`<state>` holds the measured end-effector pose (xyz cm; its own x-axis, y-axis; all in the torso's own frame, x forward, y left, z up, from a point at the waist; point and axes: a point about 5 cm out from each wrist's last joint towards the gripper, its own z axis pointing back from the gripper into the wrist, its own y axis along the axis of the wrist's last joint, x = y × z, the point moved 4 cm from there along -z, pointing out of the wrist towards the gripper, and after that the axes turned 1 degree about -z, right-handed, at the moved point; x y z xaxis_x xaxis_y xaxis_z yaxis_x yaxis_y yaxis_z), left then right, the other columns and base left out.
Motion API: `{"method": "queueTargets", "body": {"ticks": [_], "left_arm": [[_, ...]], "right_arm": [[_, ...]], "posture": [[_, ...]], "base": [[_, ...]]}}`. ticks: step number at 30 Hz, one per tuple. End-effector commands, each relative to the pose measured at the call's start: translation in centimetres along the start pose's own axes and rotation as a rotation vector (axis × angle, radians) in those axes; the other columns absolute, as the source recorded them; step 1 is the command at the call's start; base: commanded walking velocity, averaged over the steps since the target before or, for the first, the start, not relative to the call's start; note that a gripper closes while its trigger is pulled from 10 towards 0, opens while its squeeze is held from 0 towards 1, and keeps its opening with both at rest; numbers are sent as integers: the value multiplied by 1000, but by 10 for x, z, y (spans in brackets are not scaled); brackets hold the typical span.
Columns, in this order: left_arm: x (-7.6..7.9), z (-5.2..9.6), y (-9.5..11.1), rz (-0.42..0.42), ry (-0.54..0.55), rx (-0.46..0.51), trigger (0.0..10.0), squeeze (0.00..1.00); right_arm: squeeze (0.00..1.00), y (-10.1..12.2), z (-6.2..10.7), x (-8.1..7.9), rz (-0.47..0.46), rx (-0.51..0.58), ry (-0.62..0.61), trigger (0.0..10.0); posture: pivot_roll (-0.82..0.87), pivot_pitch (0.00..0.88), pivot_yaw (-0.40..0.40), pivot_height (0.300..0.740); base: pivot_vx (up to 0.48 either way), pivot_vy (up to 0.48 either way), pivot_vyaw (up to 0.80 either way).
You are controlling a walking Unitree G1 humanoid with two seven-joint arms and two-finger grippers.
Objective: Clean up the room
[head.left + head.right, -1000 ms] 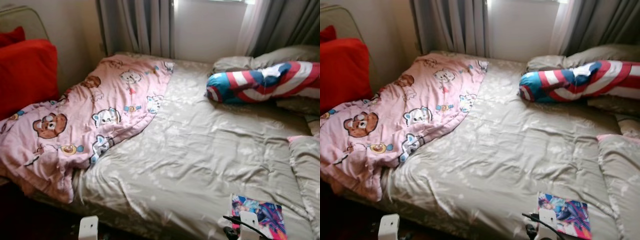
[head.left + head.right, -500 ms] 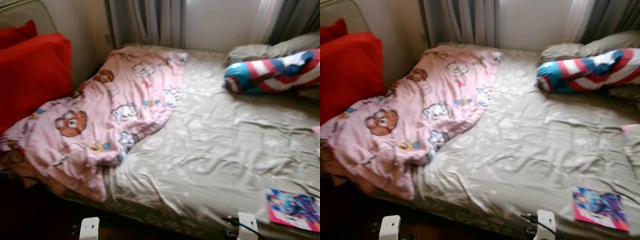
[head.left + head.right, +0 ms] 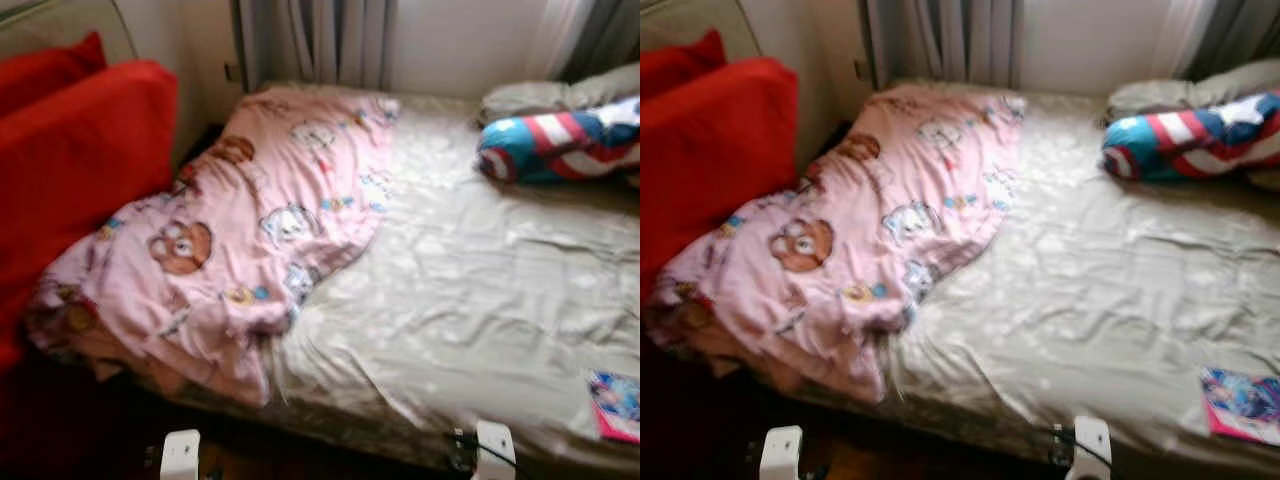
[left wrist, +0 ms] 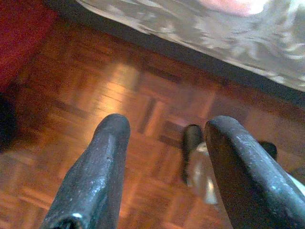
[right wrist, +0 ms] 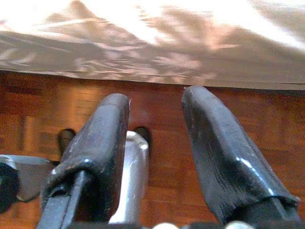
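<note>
Bedroom surroundings, as I see them.
Grey curtains [image 3: 320, 40] hang behind the bed; parquet floor [image 4: 119, 109] lies beside it.

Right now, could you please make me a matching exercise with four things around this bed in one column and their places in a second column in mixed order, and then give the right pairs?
Things:
1. pink cartoon-print blanket
2. red, white and blue striped bolster pillow
3. colourful thin book
4. big red cushion

Places:
A. near edge of the bed, on the robot's right
B. beside the bed, on the robot's left
C. far right part of the bed, by the curtains
D. bunched over the left part of the bed

Pairs: 1-D, 2-C, 3-A, 4-B
</note>
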<state>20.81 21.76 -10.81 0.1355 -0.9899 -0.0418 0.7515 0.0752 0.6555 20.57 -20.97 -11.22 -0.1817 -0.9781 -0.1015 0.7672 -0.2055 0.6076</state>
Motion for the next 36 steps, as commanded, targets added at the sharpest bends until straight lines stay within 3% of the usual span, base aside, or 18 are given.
{"method": "queueTargets", "body": {"ticks": [1, 15, 36], "left_arm": [[4, 1, -8, 1, -8, -23, 10000, 0], [3, 2, -7, 1, -6, -15, 10000, 0], [5, 0, -2, -11, -12, 1, 10000, 0]], "right_arm": [[0, -8, 3, 10, 4, -24, -25, 10000], [0, -8, 2, 7, 6, -24, -17, 10000], [0, -8, 2, 6, 4, -26, -16, 10000]], "posture": [[-19, 115, 6, 740], [-23, 115, 9, 740], [-20, 112, 13, 740]], "base": [[0, 480, 0], [0, 464, 0], [0, 0, 0]]}}
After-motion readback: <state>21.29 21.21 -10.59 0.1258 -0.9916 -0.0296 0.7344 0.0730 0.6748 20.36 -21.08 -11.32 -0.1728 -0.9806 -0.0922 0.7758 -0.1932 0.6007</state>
